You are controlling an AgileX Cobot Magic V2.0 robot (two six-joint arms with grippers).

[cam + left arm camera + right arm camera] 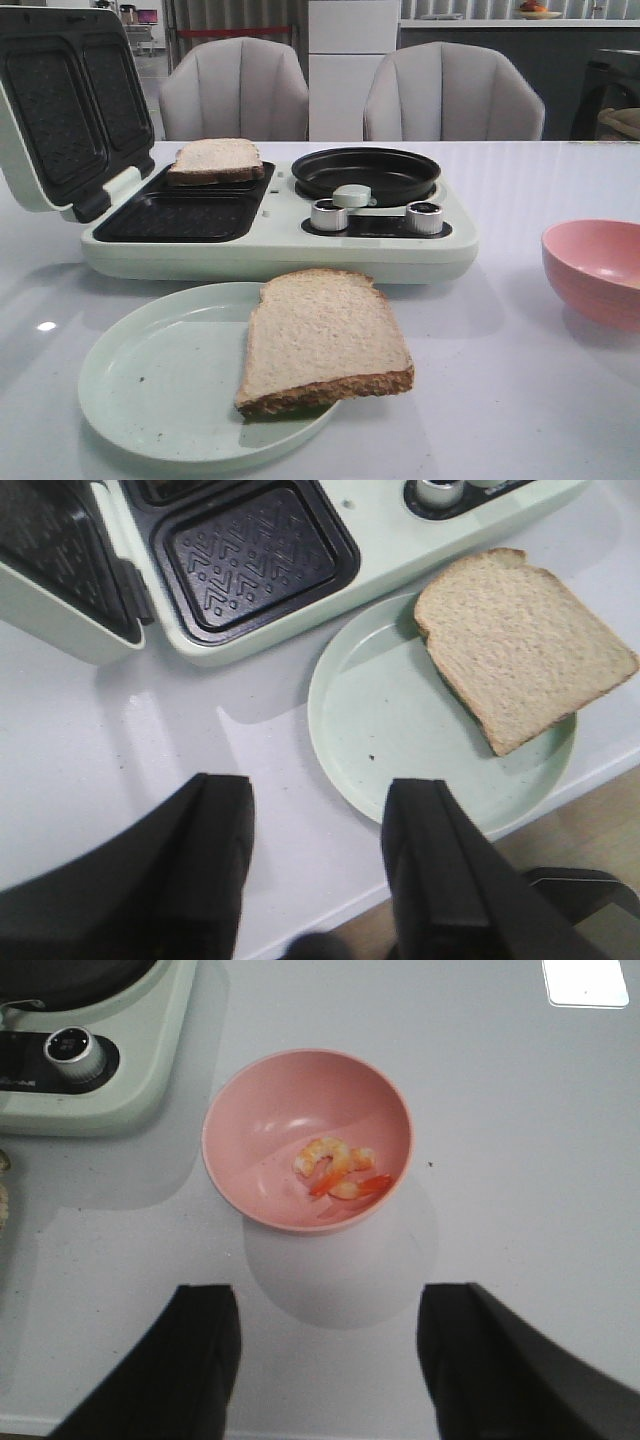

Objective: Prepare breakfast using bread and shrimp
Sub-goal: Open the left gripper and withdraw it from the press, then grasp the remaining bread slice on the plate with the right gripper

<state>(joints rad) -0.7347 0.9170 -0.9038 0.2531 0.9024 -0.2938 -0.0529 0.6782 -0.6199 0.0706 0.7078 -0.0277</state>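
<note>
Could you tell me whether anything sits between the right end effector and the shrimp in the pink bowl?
Nothing visible does. The right end effector is open above bare table, and the shrimp lie uncovered in the pink bowl just ahead.

One bread slice (pixel 322 340) overhangs the plate (pixel 160 385); another (pixel 214 159) lies in the sandwich maker (pixel 270 245).

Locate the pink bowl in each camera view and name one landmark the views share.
Front view: pink bowl at the right edge, right of the breakfast maker.
Left wrist view: not in it.
Right wrist view: bowl mid-frame, holding the shrimp.
Shared landmark: the breakfast maker's silver knob.
</note>
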